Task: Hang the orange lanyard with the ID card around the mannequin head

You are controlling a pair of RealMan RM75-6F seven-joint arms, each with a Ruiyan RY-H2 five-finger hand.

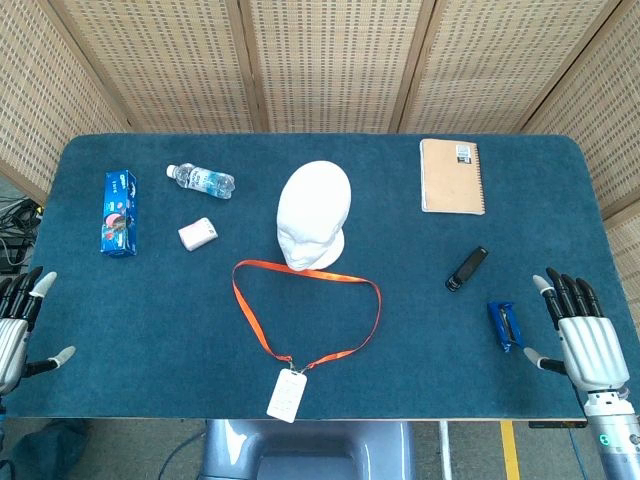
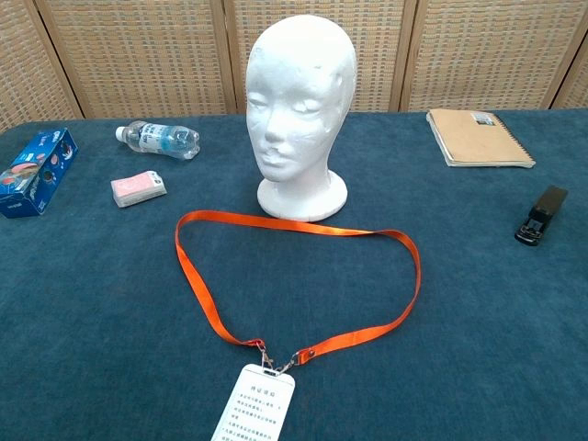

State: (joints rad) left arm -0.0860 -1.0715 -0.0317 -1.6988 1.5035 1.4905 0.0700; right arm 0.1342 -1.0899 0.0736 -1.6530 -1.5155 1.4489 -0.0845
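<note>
The orange lanyard [image 1: 306,308] lies flat on the blue table [image 1: 420,380] as an open loop, its far edge running just in front of the base of the mannequin head [image 1: 314,214], its two straps meeting at a clip near the front edge; the ID card [image 1: 286,395] lies flat below that clip, at the table's near edge; nothing holds any of it, so by my reading the task stands at its very first step, the pickup not yet begun; the left hand [image 1: 18,325] sits at the near left corner, fingers spread and holding nothing; the right hand [image 1: 580,330] mirrors it at the near right, fingers apart, also bare, well away from the strap; the chest view shows neither hand; next, I'd judge, both hands must come inward, pinch the thin ribbon on either side, lift it wide and carry the loop up over the upright head; flat fabric on cloth will be fiddly; around lie a water bottle [image 1: 201,180], a blue box [image 1: 119,212], a small pink packet [image 1: 197,234], a notebook [image 1: 452,176], a black stapler [image 1: 467,268] and a small blue item [image 1: 505,324] beside the right hand.
</note>
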